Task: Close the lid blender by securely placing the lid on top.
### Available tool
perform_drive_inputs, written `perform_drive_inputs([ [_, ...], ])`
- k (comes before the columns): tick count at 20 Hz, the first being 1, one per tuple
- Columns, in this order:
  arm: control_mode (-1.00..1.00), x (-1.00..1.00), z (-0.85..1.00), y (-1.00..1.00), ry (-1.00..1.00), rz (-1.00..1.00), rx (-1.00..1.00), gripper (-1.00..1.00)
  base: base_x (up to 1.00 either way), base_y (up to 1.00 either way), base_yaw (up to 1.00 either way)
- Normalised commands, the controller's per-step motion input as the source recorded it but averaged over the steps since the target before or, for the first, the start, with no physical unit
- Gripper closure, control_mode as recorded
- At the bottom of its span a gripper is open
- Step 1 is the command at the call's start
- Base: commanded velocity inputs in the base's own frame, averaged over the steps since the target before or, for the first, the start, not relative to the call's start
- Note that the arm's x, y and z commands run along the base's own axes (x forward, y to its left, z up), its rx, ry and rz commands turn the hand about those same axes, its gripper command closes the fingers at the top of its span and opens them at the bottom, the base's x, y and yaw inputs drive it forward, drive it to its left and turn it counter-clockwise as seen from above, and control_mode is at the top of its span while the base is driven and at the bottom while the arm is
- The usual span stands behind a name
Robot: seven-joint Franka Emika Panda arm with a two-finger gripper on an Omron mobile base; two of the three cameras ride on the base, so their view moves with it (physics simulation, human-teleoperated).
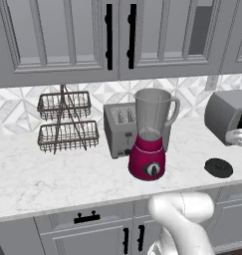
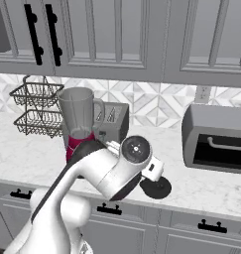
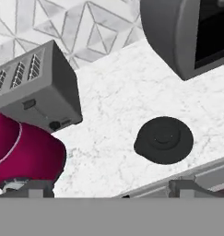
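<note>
The blender (image 1: 150,134) stands upright on the counter, a magenta base with a black dial under a clear grey jar whose top is uncovered. Its base (image 3: 26,152) shows at the lower left of the hand view, and the jar (image 2: 80,116) rises behind my arm. The lid (image 1: 218,167), a flat round black cap, lies on the counter to the blender's right, near the front edge. My gripper (image 3: 113,189) hovers above and short of the lid (image 3: 164,139), open, its fingertips (image 3: 35,186) far apart with nothing between them. My hand (image 2: 152,168) view shows the whole lid (image 2: 157,188).
A boxy grey toaster (image 1: 120,129) stands just behind the blender. A dark grey oven-like appliance (image 2: 216,139) sits at the right on the counter. A two-tier wire basket rack (image 1: 65,122) is at the left. The counter's front edge (image 3: 196,170) runs just below the lid.
</note>
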Motion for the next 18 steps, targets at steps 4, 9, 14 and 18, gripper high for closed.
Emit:
perform_drive_inputs([
  [4,-1.00,0.29,-0.15,-0.88,0.42,-0.43,0.03,-1.00,0.00,0.00,0.00],
  [9,-1.00,0.28,-0.02,-0.47,0.28,-0.22,0.00,-1.00,0.00,0.00,0.00],
  [14,-1.00,0.00,-0.15,-0.03,0.10,-0.09,0.00,-1.00,0.00,0.00,0.00],
  [18,-1.00,0.00,-0.46,-0.03,0.10,-0.01,0.02,-1.00,0.00,0.00,0.00],
])
